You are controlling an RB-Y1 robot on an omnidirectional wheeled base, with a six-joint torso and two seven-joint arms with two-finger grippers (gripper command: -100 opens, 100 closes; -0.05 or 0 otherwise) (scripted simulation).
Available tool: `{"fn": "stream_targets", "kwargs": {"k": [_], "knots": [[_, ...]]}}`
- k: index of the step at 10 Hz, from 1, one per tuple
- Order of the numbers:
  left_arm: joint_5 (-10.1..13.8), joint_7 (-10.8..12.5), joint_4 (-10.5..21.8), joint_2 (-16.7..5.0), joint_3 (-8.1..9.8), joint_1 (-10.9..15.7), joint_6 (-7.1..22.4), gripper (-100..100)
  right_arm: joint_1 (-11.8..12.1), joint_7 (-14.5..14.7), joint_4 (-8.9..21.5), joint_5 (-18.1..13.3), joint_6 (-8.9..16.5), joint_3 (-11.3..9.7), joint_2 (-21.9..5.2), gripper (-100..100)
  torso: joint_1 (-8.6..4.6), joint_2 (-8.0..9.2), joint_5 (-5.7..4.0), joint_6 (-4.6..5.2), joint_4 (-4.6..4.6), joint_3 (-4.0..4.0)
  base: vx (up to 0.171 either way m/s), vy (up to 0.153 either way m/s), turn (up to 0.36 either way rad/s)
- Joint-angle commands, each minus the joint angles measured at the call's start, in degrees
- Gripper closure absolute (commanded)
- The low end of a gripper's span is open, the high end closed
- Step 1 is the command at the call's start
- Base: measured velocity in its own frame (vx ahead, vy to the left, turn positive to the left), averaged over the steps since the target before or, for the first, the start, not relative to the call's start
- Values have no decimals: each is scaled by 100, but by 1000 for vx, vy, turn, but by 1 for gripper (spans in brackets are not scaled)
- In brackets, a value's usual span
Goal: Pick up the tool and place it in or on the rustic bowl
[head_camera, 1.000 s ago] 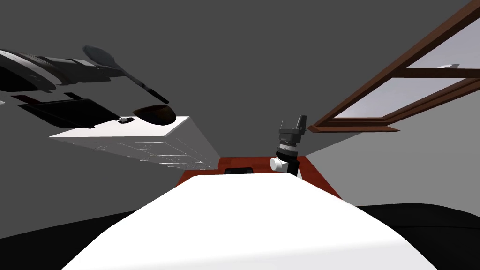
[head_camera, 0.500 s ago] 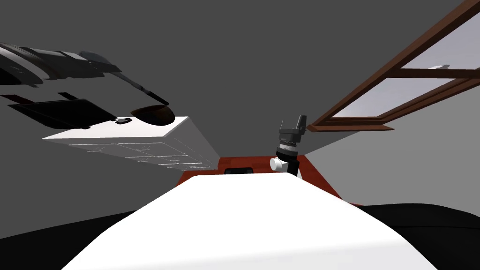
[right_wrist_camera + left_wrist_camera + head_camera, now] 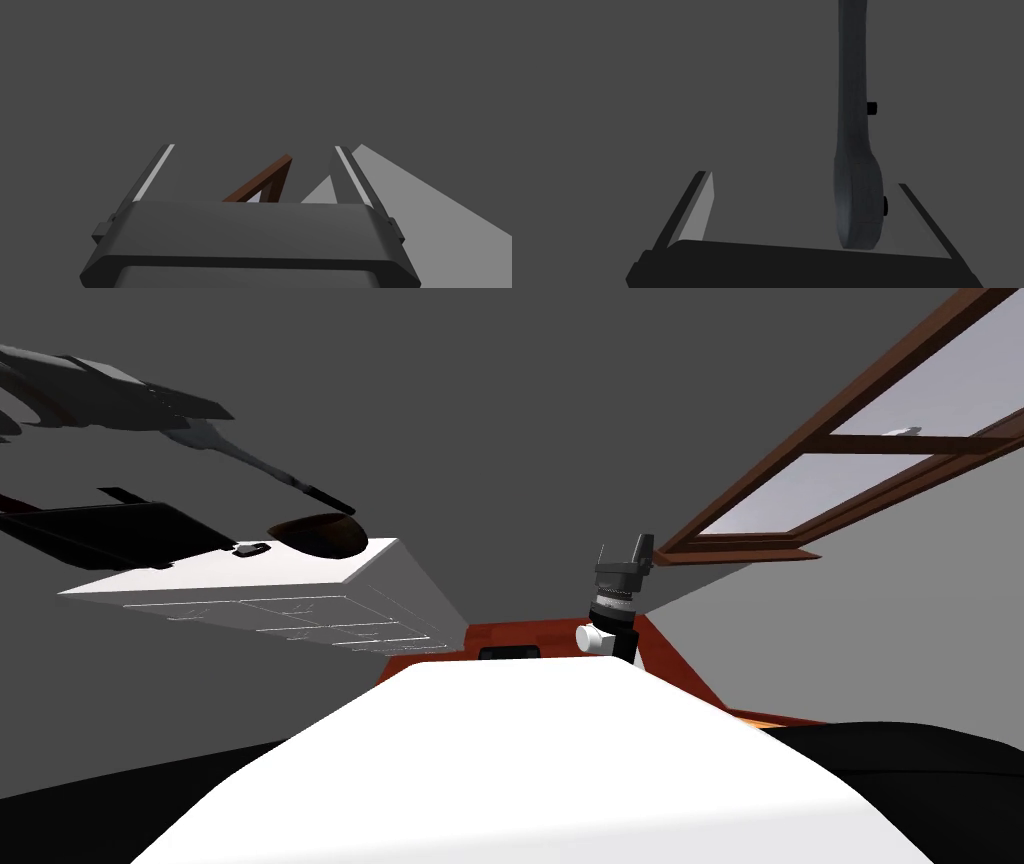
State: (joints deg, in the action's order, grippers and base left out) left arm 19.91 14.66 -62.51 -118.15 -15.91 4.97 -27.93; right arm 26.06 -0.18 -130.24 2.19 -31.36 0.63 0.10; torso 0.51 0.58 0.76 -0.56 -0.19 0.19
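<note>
Looks like release step: left gripper spread, tool against one finger, over bowl. Next: back off cleanly.

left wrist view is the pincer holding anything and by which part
It cannot be told: the dark tool's thick end sits inside the open left pincer, close beside one finger, not clamped by both.

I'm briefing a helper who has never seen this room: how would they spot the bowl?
Look for the long white cabinet by the grey wall. The bowl sits on its top, at the end nearer the window. Its neighbours are a small white piece and a flat black tray; the bowl alone is dark brown and rounded.
</note>
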Motion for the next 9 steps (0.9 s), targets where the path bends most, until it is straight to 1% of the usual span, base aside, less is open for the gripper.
{"fn": "stream_targets", "kwargs": {"k": [1, 2, 3, 4, 9], "knots": [[58, 98, 6, -170, -14, -41, 12, -100, 0, 0, 0, 0, 0, 0, 0, 0, 0, 0, 0, 0, 0, 0, -9, 12, -59], [98, 164, 17, -281, -38, -54, 11, -100, 0, 0, 0, 0, 0, 0, 0, 0, 1, 0, 0, 0, 0, 0, -8, 12, -54], [125, 89, -45, -242, -177, 95, 26, -100, 0, 0, 0, 0, 0, 0, 0, 0, 0, 0, 0, 0, 0, 0, -3, 6, -11], [132, 100, -53, -255, -186, 101, 38, 0, 0, 0, 0, 0, 0, 0, 0, 0, 1, -1, 2, -2, 0, -1, 0, 0, 0], [131, 99, -52, -254, -185, 100, 37, 0, 0, 0, 0, 0, 0, 0, 0, 0, 0, -4, 2, -1, -1, -2, 0, 0, 0]]}}
